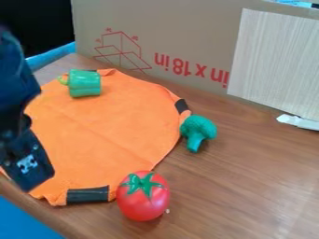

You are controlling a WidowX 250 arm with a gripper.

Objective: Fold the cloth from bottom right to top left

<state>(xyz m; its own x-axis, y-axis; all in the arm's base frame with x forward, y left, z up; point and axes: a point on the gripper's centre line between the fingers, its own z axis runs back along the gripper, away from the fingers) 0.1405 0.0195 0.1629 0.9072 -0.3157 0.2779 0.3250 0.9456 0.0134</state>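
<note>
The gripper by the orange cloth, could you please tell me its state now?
Gripper: it cannot be told whether it is open or closed.

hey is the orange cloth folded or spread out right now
Spread out: the orange cloth lies mostly flat in a broad, rounded shape, with the green pepper on it.

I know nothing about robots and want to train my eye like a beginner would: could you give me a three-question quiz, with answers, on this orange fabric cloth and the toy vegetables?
1. True or false: the shiny red plastic tomato sits at the near edge of the orange fabric cloth.
2. Which toy lies towards the cloth's far edge?
A) the teal toy broccoli
B) the shiny green toy pepper
C) the tomato
3. Fill in the colour: the strip on the cloth's edge, just left of the tomato in the picture, is ____.

Key: 1 true; 2 B; 3 black.
</note>
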